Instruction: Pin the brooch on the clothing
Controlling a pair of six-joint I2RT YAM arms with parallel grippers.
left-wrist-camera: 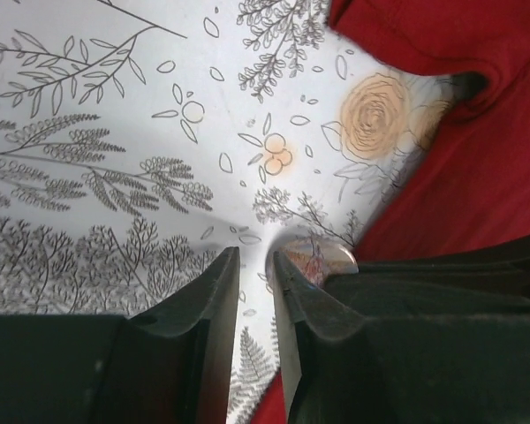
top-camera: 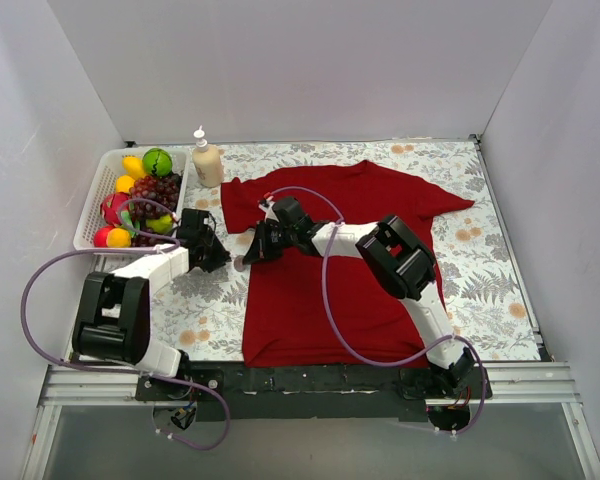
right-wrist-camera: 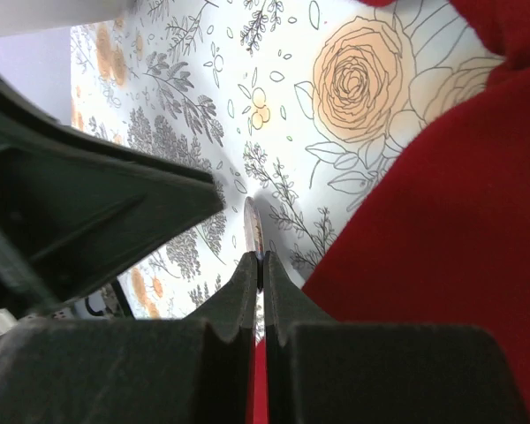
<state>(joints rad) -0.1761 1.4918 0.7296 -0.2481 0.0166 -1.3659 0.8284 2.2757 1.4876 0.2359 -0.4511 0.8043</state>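
The dark red T-shirt lies flat in the middle of the floral cloth. It also shows in the left wrist view and in the right wrist view. My right gripper reaches left over the shirt's left edge. In the right wrist view this gripper is shut on the brooch, a small silvery disc held edge-on above the cloth. My left gripper is open with a narrow empty gap, right beside the brooch, which peeks out behind its right finger. I can make out the brooch in the top view.
A white basket of fruit stands at the back left. A pump bottle stands beside it, near the shirt's left sleeve. My left gripper's dark body is close on the left of the right gripper.
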